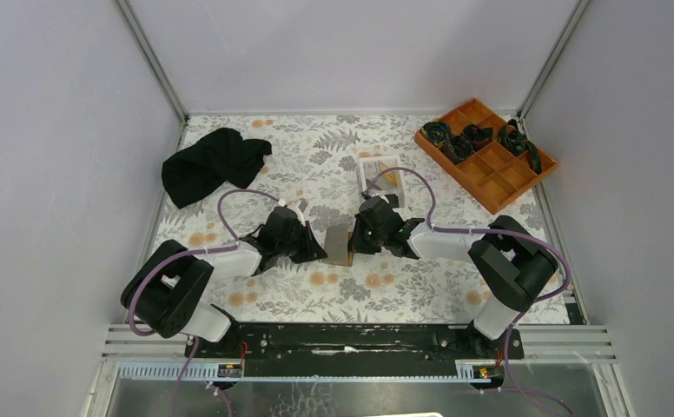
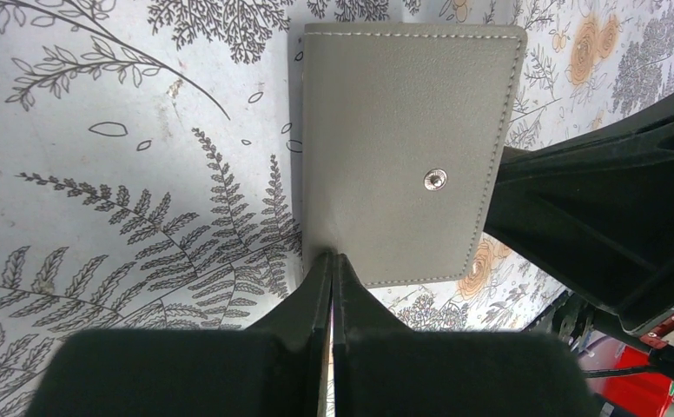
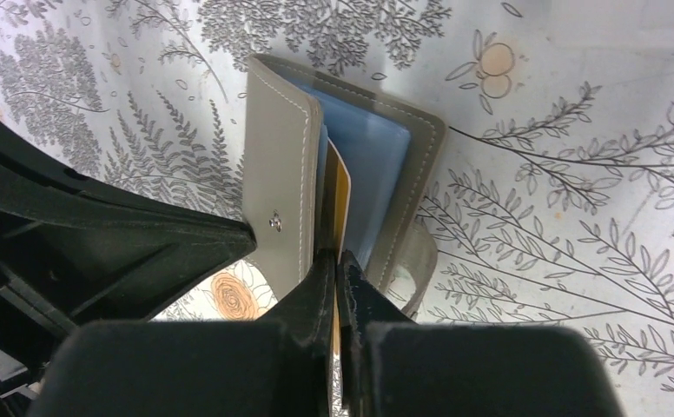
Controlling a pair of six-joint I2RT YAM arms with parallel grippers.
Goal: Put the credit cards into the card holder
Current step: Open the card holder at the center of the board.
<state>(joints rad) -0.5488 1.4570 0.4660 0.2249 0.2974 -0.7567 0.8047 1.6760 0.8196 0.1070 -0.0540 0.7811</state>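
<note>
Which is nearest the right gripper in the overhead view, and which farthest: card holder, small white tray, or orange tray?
1. card holder, beside the right gripper, which grips an orange card; centre table.
2. small white tray, just behind.
3. orange tray, far right corner.

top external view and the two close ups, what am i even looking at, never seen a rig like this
Two robot arms are bolted at the near edge of a floral table. The top external view looks down from above and behind them; the other two come from wrist cameras. The left end effector is shut on the edge of a grey card holder. The right end effector is shut on an orange-gold credit card partly inside the holder's pale blue pockets. Farther back lie a black cloth, a white tray and an orange compartment tray.
</note>
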